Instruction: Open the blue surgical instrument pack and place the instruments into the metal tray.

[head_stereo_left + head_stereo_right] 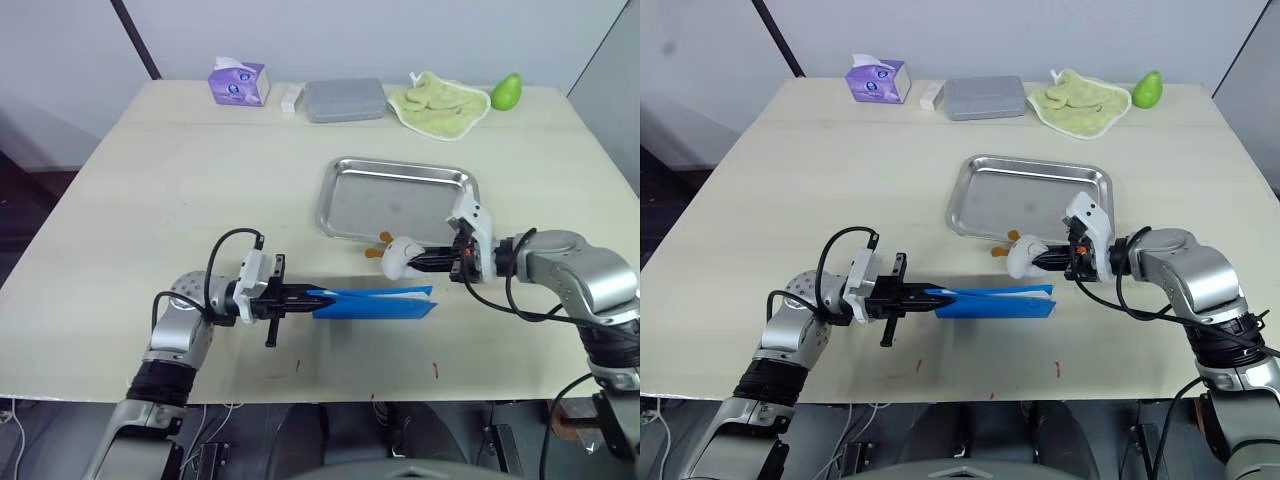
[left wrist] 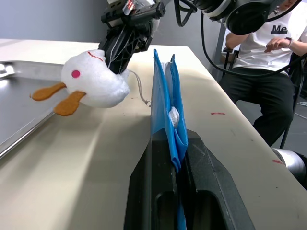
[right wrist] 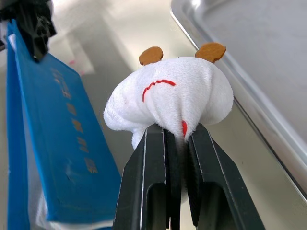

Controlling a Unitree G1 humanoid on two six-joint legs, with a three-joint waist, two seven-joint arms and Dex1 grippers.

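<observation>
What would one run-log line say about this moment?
left gripper: shut on flat bright-blue fabric pack | right gripper: shut on white plush toy | shiny steel tray: empty

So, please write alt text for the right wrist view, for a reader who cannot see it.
The right gripper pinches a white plush toy with orange feet, beside the blue surgical instrument pack and near the metal tray rim.

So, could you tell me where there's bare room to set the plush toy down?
The metal tray is bare inside. The table's left half, between the tissue box and the left gripper, is free. It's crowded before the tray, around the pack, the toy and the right gripper.
</observation>
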